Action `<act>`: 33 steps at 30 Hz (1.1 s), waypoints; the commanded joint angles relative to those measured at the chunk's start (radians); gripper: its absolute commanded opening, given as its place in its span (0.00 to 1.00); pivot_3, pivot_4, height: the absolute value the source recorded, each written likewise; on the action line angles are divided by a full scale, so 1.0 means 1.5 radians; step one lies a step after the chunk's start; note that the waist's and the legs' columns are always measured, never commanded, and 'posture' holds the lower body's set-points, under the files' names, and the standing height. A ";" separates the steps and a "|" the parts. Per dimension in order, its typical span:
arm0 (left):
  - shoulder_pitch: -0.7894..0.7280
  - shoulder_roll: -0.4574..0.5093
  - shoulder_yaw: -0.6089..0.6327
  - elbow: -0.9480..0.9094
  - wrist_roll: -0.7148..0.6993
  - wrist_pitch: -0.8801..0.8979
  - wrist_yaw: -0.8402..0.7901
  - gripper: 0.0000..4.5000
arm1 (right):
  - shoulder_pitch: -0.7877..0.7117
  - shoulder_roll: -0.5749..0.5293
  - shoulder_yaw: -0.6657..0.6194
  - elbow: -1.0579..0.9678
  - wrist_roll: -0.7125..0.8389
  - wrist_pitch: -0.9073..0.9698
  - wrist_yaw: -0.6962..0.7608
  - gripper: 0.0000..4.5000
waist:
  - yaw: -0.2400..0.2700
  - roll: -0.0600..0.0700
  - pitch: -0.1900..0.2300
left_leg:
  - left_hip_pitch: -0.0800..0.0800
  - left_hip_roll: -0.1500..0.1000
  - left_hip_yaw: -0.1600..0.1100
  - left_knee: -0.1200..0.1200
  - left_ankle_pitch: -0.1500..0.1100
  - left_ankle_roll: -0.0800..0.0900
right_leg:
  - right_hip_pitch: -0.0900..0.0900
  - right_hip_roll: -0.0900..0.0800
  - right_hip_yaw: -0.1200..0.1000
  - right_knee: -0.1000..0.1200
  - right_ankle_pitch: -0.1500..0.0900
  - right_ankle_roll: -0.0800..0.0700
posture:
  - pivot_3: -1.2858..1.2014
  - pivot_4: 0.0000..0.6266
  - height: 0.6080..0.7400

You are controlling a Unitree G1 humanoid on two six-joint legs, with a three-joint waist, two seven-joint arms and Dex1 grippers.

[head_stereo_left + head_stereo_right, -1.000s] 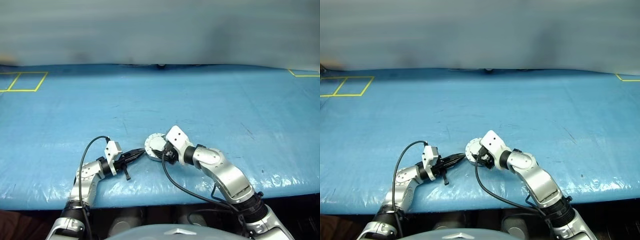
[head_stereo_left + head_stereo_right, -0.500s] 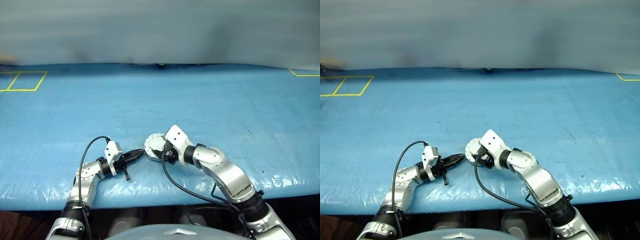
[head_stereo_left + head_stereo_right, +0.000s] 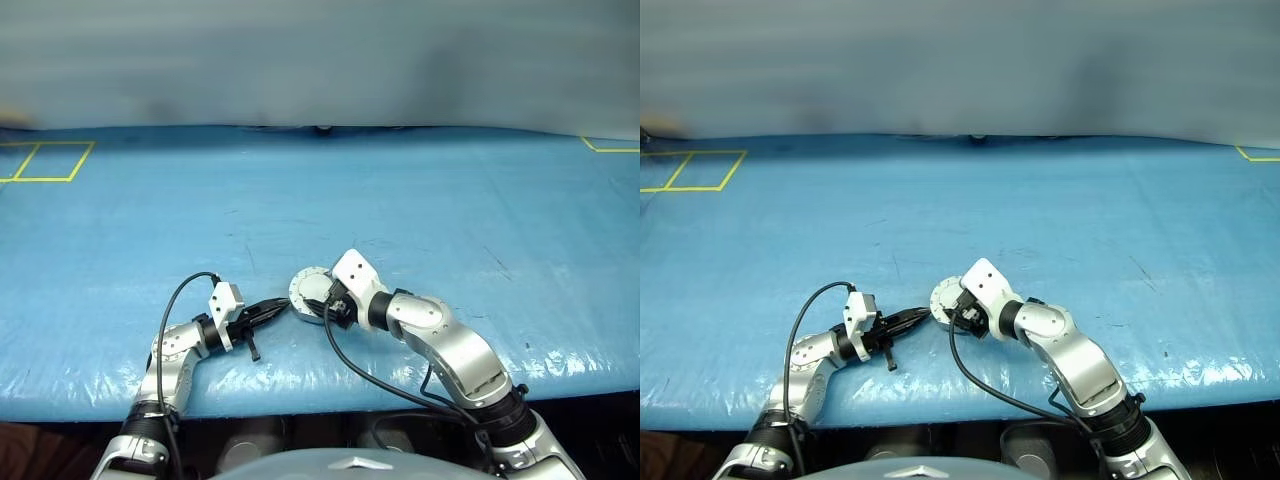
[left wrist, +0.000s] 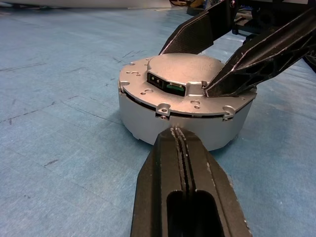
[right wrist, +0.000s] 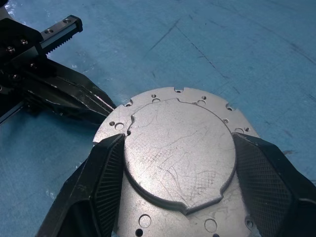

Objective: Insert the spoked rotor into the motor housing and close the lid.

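Observation:
The motor housing sits on the blue table as a closed silver-grey drum, with the lid lying flat on top, plain grey face up. My right gripper reaches over it from the right. Its two black fingers press against opposite sides of the lid's raised centre disc. My left gripper is shut, and its tip touches the housing's side wall just under the lid's rim. From the head, the housing lies between both grippers. The spoked rotor is hidden.
The blue cover on the table is wrinkled, and its front edge runs just below my arms. Yellow tape squares mark the far left corner, and another mark the far right. A grey wall stands behind the table.

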 commanded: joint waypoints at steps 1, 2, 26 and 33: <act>0.003 -0.002 -0.005 -0.019 0.008 -0.003 0.004 0.00 | 0.014 0.002 0.012 0.017 -0.007 0.012 -0.009 0.67 | 0.000 0.000 0.000 | 0.000 0.000 0.000 0.000 0.000 0.000 | 0.000 0.000 0.000 0.000 0.000 0.000 | 0.52 0.24 1.00; 0.003 -0.002 -0.005 -0.019 0.008 -0.003 0.005 0.00 | 0.014 0.002 0.011 0.015 -0.009 0.010 -0.010 0.67 | 0.000 0.000 0.000 | 0.000 0.000 0.000 0.000 0.000 0.000 | 0.000 0.000 0.000 0.000 0.000 0.000 | 0.52 0.24 1.00; 0.006 0.000 -0.005 -0.021 0.007 -0.001 0.005 0.00 | 0.013 -0.028 0.029 0.019 -0.041 0.017 -0.016 0.67 | 0.000 0.000 0.004 | 0.000 0.000 0.000 -0.001 0.000 0.000 | -0.001 0.000 0.000 0.000 0.000 0.000 | 0.52 0.24 1.00; 0.006 -0.001 -0.006 -0.021 0.006 -0.002 0.005 0.00 | 0.015 -0.036 0.037 0.054 -0.049 0.042 -0.022 0.67 | 0.000 0.000 0.004 | 0.000 0.000 0.000 -0.001 0.000 0.000 | -0.001 0.000 0.000 0.000 0.000 0.000 | 0.52 0.24 1.00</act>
